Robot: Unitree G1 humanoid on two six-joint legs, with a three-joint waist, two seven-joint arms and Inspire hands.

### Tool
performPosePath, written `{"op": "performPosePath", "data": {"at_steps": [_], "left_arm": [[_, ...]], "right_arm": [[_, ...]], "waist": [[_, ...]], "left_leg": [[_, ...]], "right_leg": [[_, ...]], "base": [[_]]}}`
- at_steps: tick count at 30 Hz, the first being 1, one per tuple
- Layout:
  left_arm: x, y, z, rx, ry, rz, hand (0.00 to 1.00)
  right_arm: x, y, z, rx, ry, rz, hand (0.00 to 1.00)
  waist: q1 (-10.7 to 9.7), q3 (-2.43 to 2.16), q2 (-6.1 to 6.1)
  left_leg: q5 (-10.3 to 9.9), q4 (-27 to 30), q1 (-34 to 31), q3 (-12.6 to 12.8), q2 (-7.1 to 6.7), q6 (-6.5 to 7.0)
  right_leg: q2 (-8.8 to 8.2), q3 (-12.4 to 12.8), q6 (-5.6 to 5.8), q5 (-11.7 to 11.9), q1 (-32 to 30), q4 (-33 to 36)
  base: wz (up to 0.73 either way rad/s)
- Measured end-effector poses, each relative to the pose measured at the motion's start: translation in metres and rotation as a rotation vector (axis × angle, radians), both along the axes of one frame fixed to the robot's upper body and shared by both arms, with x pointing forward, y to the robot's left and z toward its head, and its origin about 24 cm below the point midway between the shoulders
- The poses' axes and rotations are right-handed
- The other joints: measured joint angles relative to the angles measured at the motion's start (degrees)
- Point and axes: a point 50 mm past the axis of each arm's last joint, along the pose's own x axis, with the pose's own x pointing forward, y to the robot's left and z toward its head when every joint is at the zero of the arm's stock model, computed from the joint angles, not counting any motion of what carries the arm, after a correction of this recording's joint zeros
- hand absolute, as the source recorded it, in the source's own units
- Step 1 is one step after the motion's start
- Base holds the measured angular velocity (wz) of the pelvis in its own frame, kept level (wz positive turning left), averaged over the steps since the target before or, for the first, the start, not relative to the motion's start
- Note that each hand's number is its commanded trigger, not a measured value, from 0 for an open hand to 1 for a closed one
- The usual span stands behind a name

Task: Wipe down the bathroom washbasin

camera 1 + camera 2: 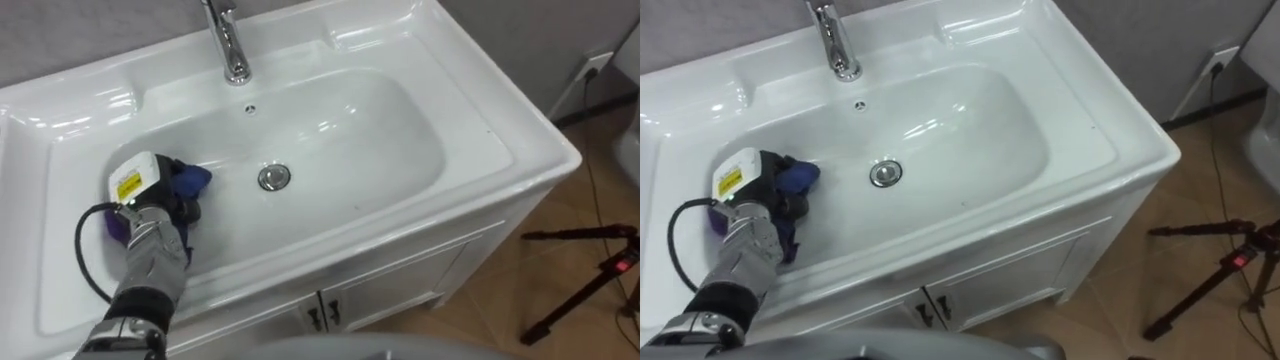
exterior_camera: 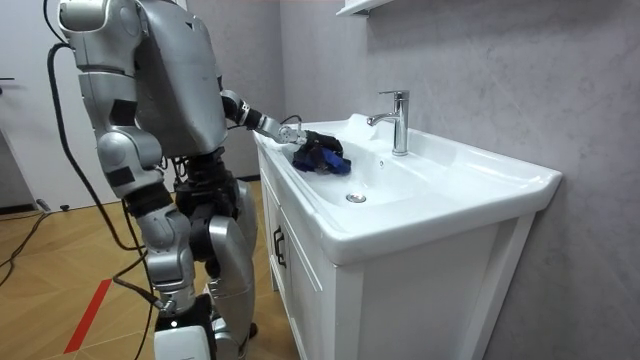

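The blue cloth (image 1: 190, 180) lies bunched on the basin's (image 1: 400, 130) left slope. Its longer side seemingly points toward the drain (image 1: 274, 177), under and ahead of the left hand (image 1: 146, 192). I cannot tell whether that hand grips it.

Smooth silver-grey shells cover the torso and limbs, with black joints at waist, elbows and knees and black cables trailing behind the shoulder. The forearm is ribbed grey metal, and a black cable loops beside it. The left hand (image 1: 146, 196) carries a white block with what looks like a yellow label.
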Motion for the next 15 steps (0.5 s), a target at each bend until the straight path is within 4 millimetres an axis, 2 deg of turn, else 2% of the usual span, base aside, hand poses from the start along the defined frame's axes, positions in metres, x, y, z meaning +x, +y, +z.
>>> {"op": "performPosePath", "data": {"at_steps": [2, 6, 11, 15], "left_arm": [[-0.006, 0.001, 0.001, 0.003, -0.012, 0.000, 1.00], [-0.011, 0.001, 0.003, 0.008, -0.022, 0.001, 1.00], [-0.011, -0.001, 0.002, 0.042, -0.024, -0.022, 1.00], [-0.013, -0.004, 0.000, 0.098, -0.005, -0.072, 1.00]], "right_arm": [[0.001, -0.002, 0.001, -0.018, -0.004, 0.003, 0.00], [0.003, -0.002, 0.001, -0.023, -0.012, 0.006, 0.00], [0.003, -0.001, 0.001, -0.023, -0.015, 0.012, 0.00], [0.001, 0.001, 0.000, -0.035, -0.018, 0.005, 0.00]], "waist": [[0.1, -0.08, 0.62], [0.4, -0.09, 0.78], [-0.1, 0.14, 0.08], [-0.2, 0.29, -1.02]], "left_leg": [[0.1, 0.2, -0.2, -1.5, 0.06, -0.19], [0.3, 0.6, -0.6, -2.9, 0.16, -0.33], [0.3, 0.8, -0.5, -3.4, 0.24, -0.42], [0.3, 0.7, 0.9, -4.0, 0.26, -0.43]], "right_leg": [[0.01, -0.7, -0.30, -0.2, 0.1, 0.0], [0.00, -1.4, -0.66, -0.5, 0.1, 0.0], [-0.09, -2.3, -0.91, -1.3, 0.6, 0.3], [-0.15, -2.8, -0.97, -1.8, 1.9, 0.1]], "base": [[0.10], [0.08], [0.10], [0.08]]}}
